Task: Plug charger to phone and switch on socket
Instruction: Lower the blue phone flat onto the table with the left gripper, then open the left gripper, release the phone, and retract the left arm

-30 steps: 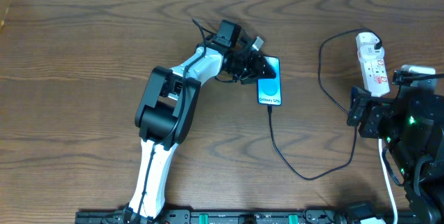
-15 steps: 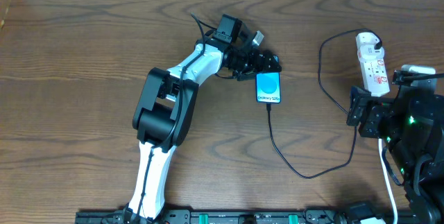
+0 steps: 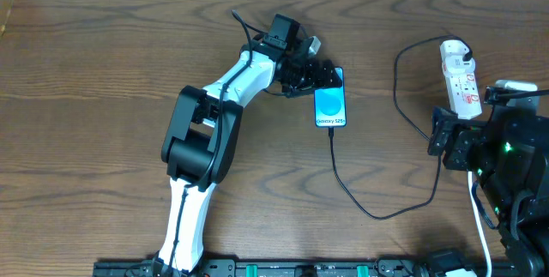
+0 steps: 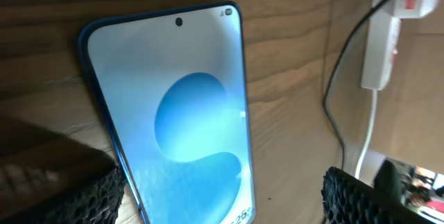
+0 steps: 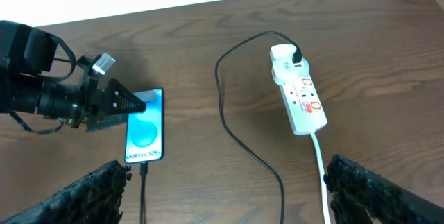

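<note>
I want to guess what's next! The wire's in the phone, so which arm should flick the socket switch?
Right, most likely. The right claw hangs open high up on the socket's side, while the left claw is far off at the phone.

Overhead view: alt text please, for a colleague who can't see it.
The left gripper is at the far end of the lit phone mid-table. The black charger loops from the phone's near end to the white socket at right.
</note>
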Controlling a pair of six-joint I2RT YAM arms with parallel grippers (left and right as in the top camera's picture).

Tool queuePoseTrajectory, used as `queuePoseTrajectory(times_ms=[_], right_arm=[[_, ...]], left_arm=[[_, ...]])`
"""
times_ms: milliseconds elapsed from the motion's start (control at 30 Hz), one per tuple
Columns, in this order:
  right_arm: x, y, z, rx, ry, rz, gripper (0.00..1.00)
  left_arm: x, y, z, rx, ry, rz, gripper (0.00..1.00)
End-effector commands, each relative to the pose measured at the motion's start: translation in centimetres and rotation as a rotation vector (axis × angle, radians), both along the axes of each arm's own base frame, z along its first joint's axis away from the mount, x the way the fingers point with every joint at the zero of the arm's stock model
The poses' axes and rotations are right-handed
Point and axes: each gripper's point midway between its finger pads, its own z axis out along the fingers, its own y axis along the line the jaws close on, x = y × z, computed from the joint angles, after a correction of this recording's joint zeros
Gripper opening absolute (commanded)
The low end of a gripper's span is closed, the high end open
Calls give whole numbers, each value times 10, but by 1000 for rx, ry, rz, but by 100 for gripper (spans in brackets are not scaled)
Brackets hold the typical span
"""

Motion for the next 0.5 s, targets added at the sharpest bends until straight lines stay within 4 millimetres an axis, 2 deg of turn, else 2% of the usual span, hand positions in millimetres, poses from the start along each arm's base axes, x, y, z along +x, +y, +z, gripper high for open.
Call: queuePoseTrajectory(times_ms=[0,267,333,467], right_arm=[[0,-3,-3,5,8,-20,90],[2,2,-6,16,24,1,96],[6,3,-9,15,36,2,98],[13,12,-19,29,82,33,99]], left_arm=[[-6,41,-66,248,47,67,92],[-5,46,-69,272,44,76,92],[-1,57,-71,315,38,99,93],[2,97,-63,399,55,137,92]])
